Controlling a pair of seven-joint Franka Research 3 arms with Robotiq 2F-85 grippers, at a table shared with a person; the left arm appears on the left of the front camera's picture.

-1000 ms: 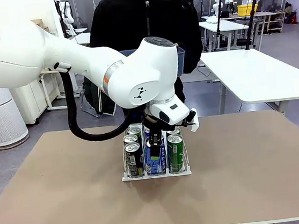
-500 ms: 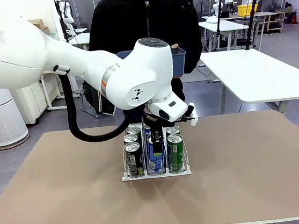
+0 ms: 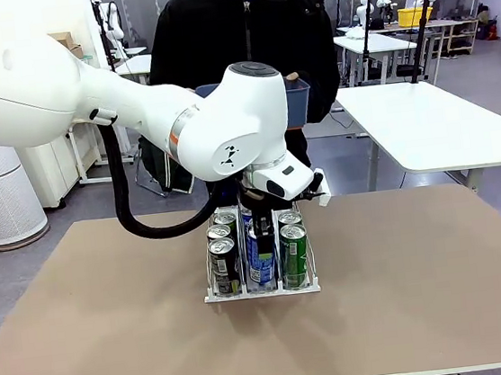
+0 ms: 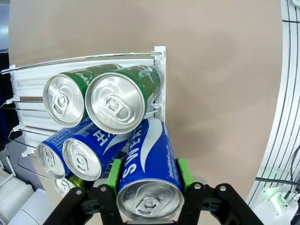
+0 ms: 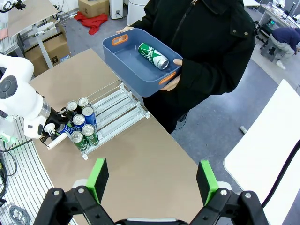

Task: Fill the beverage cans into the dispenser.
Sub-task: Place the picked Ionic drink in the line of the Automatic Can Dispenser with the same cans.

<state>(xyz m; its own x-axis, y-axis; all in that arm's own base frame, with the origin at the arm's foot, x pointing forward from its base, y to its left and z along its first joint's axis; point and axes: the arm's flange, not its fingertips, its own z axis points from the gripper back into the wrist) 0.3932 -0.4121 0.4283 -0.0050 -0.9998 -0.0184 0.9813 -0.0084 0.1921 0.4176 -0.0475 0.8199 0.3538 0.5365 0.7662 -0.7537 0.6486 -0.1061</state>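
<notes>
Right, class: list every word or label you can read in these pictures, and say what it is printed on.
"SWEAT": white letters on the blue can in the left gripper.
Print on the green cans in the dispenser: too blurred to read.
White print on the loose green can in the blue tub: too small to read.

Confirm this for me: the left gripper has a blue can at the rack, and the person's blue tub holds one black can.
Not quite: the lone can in the blue tub is green, not black, as the right wrist view shows. The rest stands: the left gripper is shut on a blue can at the dispenser.
</notes>
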